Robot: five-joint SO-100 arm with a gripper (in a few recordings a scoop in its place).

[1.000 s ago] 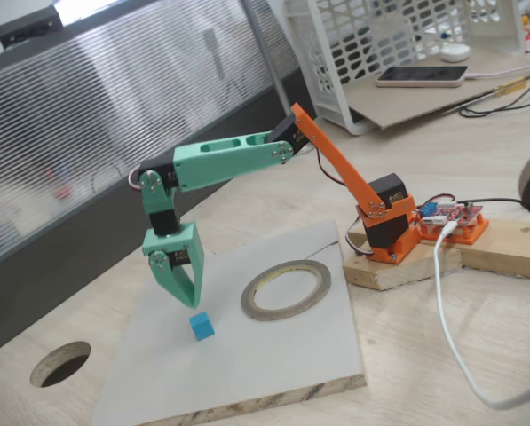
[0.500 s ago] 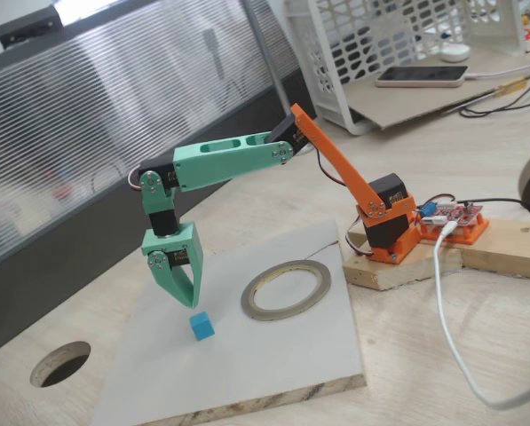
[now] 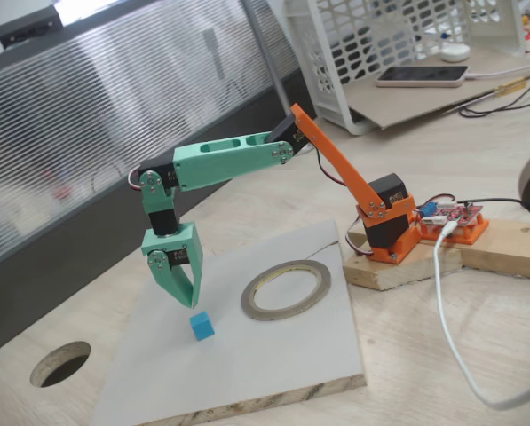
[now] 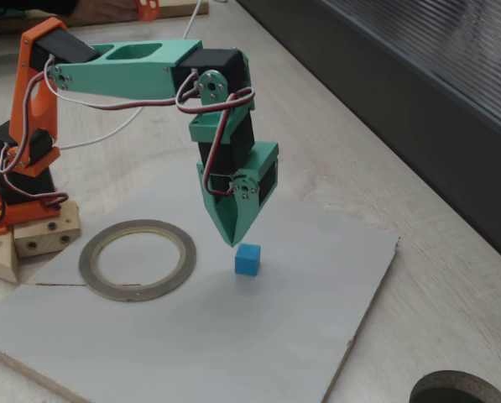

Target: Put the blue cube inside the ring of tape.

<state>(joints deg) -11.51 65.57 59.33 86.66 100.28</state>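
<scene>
My fingers (image 4: 232,238) look pinched together with nothing in them, tip hanging just above the blue cube (image 4: 247,259), which sits on the grey board (image 3: 273,364) beside the ring of tape (image 3: 287,290), not in it. Dropping down like this would probably knock the cube away.

One fixed view: high, oblique, set back from grey board (image 3: 247,355), looks across board toward frosted panel and white basket (image 3: 380,53); orange arm base (image 3: 389,226) right of board, round bench hole (image 3: 60,364) left of board.

Other fixed view: closer, lower, opposite side; arm base (image 4: 28,168) left of board (image 4: 191,336), hole (image 4: 456,390) right of board.

Both share board, ring of tape (image 3: 287,288) (image 4: 137,259), blue cube (image 3: 201,327) (image 4: 247,259), green fingers (image 3: 192,297) (image 4: 232,231) above cube.
</scene>
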